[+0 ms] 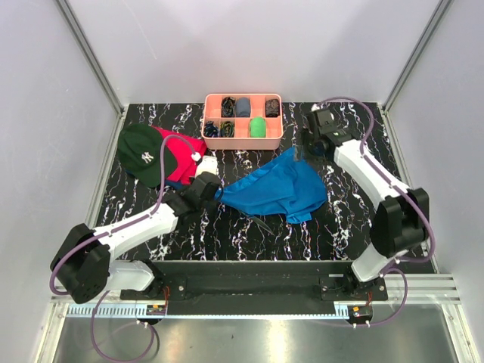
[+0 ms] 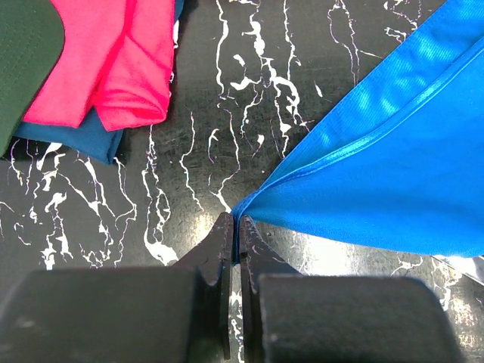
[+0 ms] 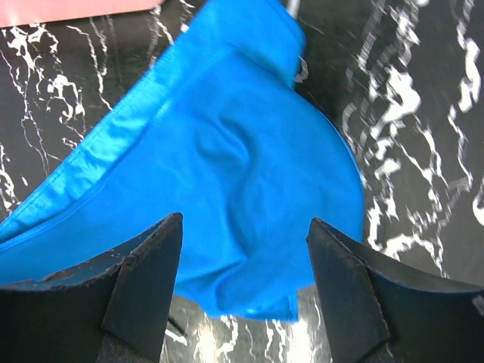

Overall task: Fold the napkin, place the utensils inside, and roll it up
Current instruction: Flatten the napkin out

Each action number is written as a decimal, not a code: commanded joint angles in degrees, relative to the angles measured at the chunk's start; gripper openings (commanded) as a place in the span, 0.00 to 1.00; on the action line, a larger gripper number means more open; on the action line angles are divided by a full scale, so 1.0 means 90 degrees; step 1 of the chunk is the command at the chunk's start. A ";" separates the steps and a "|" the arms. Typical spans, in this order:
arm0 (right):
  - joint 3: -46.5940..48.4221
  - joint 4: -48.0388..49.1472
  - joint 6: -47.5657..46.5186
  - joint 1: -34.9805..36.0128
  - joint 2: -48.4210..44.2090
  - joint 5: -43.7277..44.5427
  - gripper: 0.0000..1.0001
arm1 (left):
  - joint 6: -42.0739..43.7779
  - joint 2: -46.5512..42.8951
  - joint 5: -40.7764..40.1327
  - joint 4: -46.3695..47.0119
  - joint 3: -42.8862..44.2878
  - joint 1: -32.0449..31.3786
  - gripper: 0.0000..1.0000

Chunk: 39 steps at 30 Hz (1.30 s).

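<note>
Now, left gripper [image 2: 235, 224] pinched shut on napkin [image 1: 276, 189] left corner. Napkin lies bunched mid-table, just in front of pink tray [image 1: 242, 129]. Right gripper [image 3: 246, 234] jaws apart above napkin's far-right end, holding nothing. I'd lower right onto opposite corner, pinch hem only, then draw both corners apart gently, cloth low and flat.

Left arm [image 1: 144, 223]: we see it stretched low toward the centre.
Left gripper [image 2: 234, 227]: jaws pressed together on a corner of the napkin [image 2: 378, 166].
Right gripper [image 3: 246, 227]: we see jaws wide apart.
</note>
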 commanded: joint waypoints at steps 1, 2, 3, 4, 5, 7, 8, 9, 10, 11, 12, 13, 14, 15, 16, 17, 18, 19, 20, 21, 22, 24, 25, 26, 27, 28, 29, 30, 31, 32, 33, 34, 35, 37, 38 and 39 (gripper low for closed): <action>0.0691 -0.0042 -0.0331 0.0361 0.0704 0.0481 0.76 | 0.0055 -0.0205 0.0096 0.0274 -0.0033 0.0025 0.00; 0.0799 -0.0042 -0.0340 0.0371 0.1044 0.0530 0.76 | 0.0045 -0.0215 0.0106 0.0274 -0.0043 0.0025 0.00; 0.0897 -0.0042 -0.0331 0.0372 0.1221 0.0666 0.76 | 0.0035 -0.0235 0.0115 0.0274 -0.0062 0.0025 0.00; 0.1111 -0.0023 -0.0331 0.0372 0.1397 0.0755 0.76 | 0.0035 -0.0254 0.0125 0.0274 -0.0082 0.0025 0.00; 0.1229 -0.0013 -0.0340 0.0381 0.1727 0.0910 0.76 | 0.0026 -0.0264 0.0145 0.0264 -0.0101 0.0016 0.00; 0.1589 -0.0013 -0.0370 0.0372 0.2052 0.1009 0.76 | 0.0006 -0.0313 0.0174 0.0254 -0.0140 0.0025 0.00; 0.1707 -0.0023 -0.0409 0.0372 0.2333 0.1067 0.76 | -0.0004 -0.0322 0.0203 0.0264 -0.0150 0.0025 0.00; 0.1834 -0.0003 -0.0419 0.0352 0.2472 0.1126 0.76 | -0.0023 -0.0342 0.0223 0.0264 -0.0150 0.0025 0.00; 0.2048 0.0006 -0.0438 0.0342 0.2589 0.1175 0.76 | -0.0023 -0.0352 0.0242 0.0264 -0.0160 0.0025 0.00; 0.2147 0.0007 -0.0487 0.0323 0.2822 0.1253 0.75 | -0.0033 -0.0362 0.0252 0.0264 -0.0170 0.0025 0.00; 0.2245 0.0016 -0.0506 0.0294 0.2921 0.1244 0.75 | -0.0023 -0.0362 0.0252 0.0255 -0.0160 0.0025 0.00; 0.2390 0.0045 -0.0507 0.0216 0.3009 0.1234 0.75 | -0.0033 -0.0362 0.0252 0.0245 -0.0170 0.0025 0.00; 0.2450 0.0055 -0.0545 0.0167 0.3165 0.1166 0.75 | -0.0023 -0.0352 0.0252 0.0254 -0.0170 0.0025 0.00; 0.2509 0.0065 -0.0555 0.0118 0.3234 0.1117 0.74 | -0.0023 -0.0342 0.0242 0.0254 -0.0180 0.0016 0.00; 0.2567 0.0094 -0.0565 0.0021 0.3341 0.1059 0.74 | -0.0033 -0.0352 0.0242 0.0254 -0.0180 0.0025 0.00; 0.2577 0.0123 -0.0614 -0.0019 0.3390 0.0865 0.73 | -0.0033 -0.0323 0.0242 0.0245 -0.0170 0.0025 0.00; 0.2568 0.0230 -0.0643 -0.0067 0.3420 0.0757 0.72 | -0.0033 -0.0313 0.0233 0.0245 -0.0170 0.0025 0.00; 0.2510 0.0309 -0.0672 -0.0126 0.3469 0.0649 0.71 | -0.0023 -0.0303 0.0242 0.0235 -0.0151 0.0025 0.00; 0.2461 0.0406 -0.0779 -0.0146 0.3469 0.0435 0.69 | -0.0033 -0.0274 0.0242 0.0235 -0.0150 0.0025 0.00; 0.2412 0.0571 -0.0809 -0.0165 0.3479 0.0327 0.68 | -0.0033 -0.0254 0.0242 0.0235 -0.0121 0.0025 0.00; 0.2353 0.0641 -0.0848 -0.0175 0.3508 0.0239 0.66 | -0.0033 -0.0235 0.0242 0.0235 -0.0111 0.0025 0.00; 0.2304 0.0817 -0.0985 -0.0244 0.3567 -0.0200 0.58 | -0.0023 -0.0196 0.0262 0.0235 -0.0063 0.0025 0.00; 0.2294 0.0846 -0.0995 -0.0253 0.3576 -0.0289 0.55 | -0.0023 -0.0176 0.0272 0.0235 -0.0043 0.0025 0.00; 0.2285 0.0866 -0.1014 -0.0263 0.3577 -0.0347 0.52 | -0.0023 -0.0157 0.0272 0.0225 -0.0033 0.0025 0.00; 0.2265 0.0895 -0.1024 -0.0273 0.3567 -0.0358 0.48 | -0.0023 -0.0157 0.0272 0.0215 -0.0024 0.0025 0.00; 0.2197 0.0915 -0.1024 -0.0283 0.3538 -0.0358 0.45 | -0.0023 -0.0137 0.0281 0.0215 -0.0004 0.0025 0.00; 0.2158 0.0934 -0.1063 -0.0302 0.3518 -0.0445 0.45 | -0.0033 -0.0147 0.0291 0.0215 0.0006 0.0025 0.00; 0.2129 0.0963 -0.1073 -0.0341 0.3518 -0.0504 0.45 | -0.0043 -0.0137 0.0291 0.0215 0.0006 0.0025 0.00; 0.2119 0.0954 -0.1073 -0.0370 0.3537 -0.0524 0.45 | -0.0043 -0.0137 0.0301 0.0215 0.0006 0.0025 0.00; 0.2109 0.0954 -0.1083 -0.0390 0.3547 -0.0543 0.45 | -0.0043 -0.0127 0.0311 0.0215 0.0006 0.0025 0.00; 0.2080 0.0964 -0.1102 -0.0419 0.3557 -0.0534 0.46 | -0.0043 -0.0127 0.0320 0.0215 0.0006 0.0025 0.00; 0.2079 0.0964 -0.1122 -0.0439 0.3586 -0.0553 0.46 | -0.0033 -0.0127 0.0330 0.0215 -0.0004 0.0025 0.00; 0.2070 0.0954 -0.1132 -0.0458 0.3606 -0.0572 0.46 | -0.0033 -0.0108 0.0340 0.0215 -0.0004 0.0025 0.00; 0.2050 0.0954 -0.1161 -0.0488 0.3654 -0.0670 0.44 | -0.0053 -0.0117 0.0359 0.0215 -0.0014 0.0025 0.00; 0.2041 0.0954 -0.1151 -0.0498 0.3664 -0.0699 0.42 | -0.0062 -0.0127 0.0369 0.0215 -0.0014 0.0025 0.00; 0.2011 0.0964 -0.1170 -0.0507 0.3655 -0.0729 0.38 | -0.0062 -0.0137 0.0369 0.0215 -0.0014 0.0025 0.00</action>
